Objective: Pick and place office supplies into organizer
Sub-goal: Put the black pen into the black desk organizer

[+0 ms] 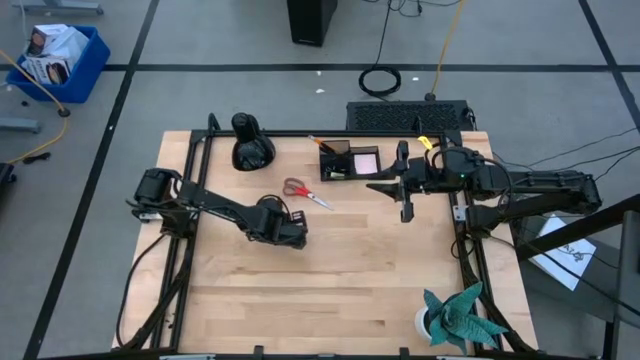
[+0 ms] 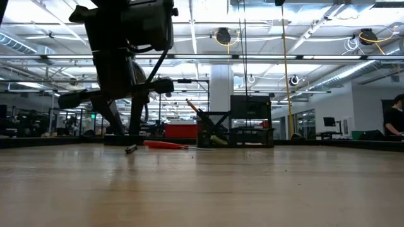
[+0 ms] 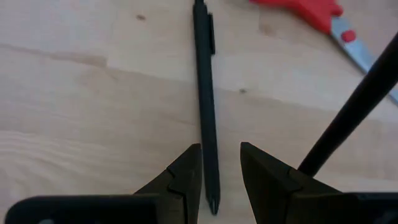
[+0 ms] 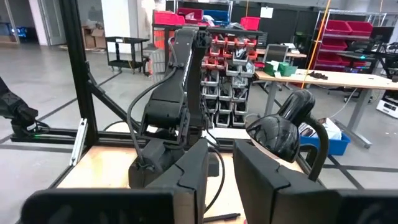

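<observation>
Black pen [image 3: 206, 106] lies flat on the table [image 1: 330, 270], long axis running straight away from my left wrist, tip end nearest, between the fingers. My left gripper [image 3: 221, 180] stands narrowly open astride that tip; the near finger [image 3: 186, 177] is just beside the barrel, contact not resolvable. Pen is slim, matte, with a clip. Red-handled scissors [image 1: 303, 192] lie just beyond, blades pointing right. My right gripper [image 1: 405, 205] hangs beside the organizer, fingers slightly apart, holding nothing.
</observation>
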Robot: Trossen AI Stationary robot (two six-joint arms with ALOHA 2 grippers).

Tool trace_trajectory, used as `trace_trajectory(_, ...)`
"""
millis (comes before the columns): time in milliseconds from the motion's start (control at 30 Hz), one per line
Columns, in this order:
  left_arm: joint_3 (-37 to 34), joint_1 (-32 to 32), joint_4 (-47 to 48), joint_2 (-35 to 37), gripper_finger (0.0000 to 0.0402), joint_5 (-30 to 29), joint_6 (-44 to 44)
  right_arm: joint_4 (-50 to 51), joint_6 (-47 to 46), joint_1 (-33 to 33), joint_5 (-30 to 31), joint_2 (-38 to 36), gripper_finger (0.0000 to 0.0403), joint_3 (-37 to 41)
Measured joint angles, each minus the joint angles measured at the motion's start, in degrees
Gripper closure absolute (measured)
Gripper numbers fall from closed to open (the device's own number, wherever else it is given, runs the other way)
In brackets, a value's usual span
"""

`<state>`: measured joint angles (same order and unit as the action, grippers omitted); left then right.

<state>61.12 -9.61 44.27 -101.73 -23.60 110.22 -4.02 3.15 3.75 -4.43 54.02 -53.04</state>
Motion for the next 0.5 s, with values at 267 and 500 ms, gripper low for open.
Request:
trace_trajectory(267,0.0,1.0,-0.2,0.0,0.0289,-3.2,2.4,0.4,-0.3,0.0,-0.3,0.0,0.0332,0.0)
trace_trajectory(500,0.0,1.2,1.9,-1.2,0.0289,0.0,2.6,2.0,0.1,0.0,-0.3,-0.2,0.0332,0.0)
